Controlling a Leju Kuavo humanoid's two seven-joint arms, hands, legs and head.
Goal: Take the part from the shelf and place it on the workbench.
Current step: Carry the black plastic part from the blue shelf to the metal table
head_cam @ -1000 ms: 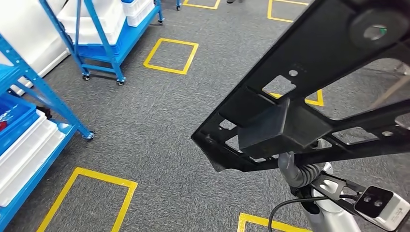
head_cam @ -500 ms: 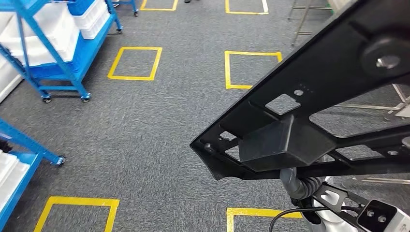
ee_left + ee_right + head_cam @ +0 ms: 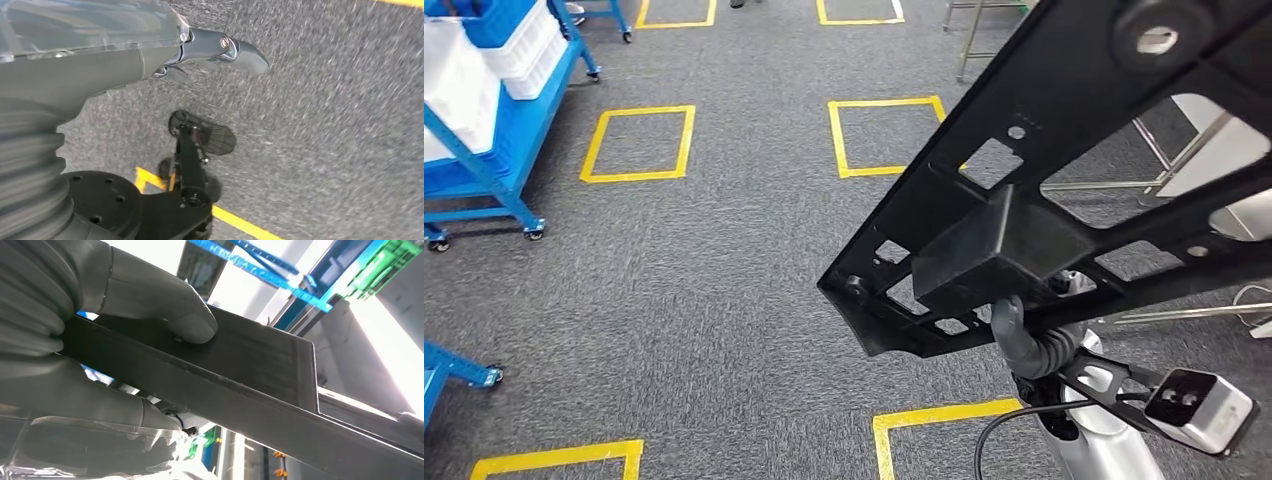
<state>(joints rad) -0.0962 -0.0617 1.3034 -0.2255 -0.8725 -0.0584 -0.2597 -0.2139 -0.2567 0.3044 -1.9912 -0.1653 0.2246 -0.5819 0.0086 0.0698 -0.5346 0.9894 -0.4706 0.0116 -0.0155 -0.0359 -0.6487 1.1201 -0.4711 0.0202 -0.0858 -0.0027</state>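
A large black plastic part, a flat frame with cut-outs and a boxy block on its underside, stretches across the right side of the head view, raised above the floor. My right hand grips it from below at its lower edge. In the right wrist view the thick grey thumb presses on the part's dark flat face, with the other fingers wrapped under it. My left hand hangs over the grey carpet and holds nothing, its fingers apart.
Blue wheeled shelf carts with white bins stand at the far left, and another blue shelf foot shows at the lower left. Yellow taped squares mark the grey carpet. A light-topped table on steel legs stands at the right, behind the part.
The whole picture has shifted: the camera has turned right, so the blue shelves slid left and the steel-legged table came into view. The part stays held in my right hand.
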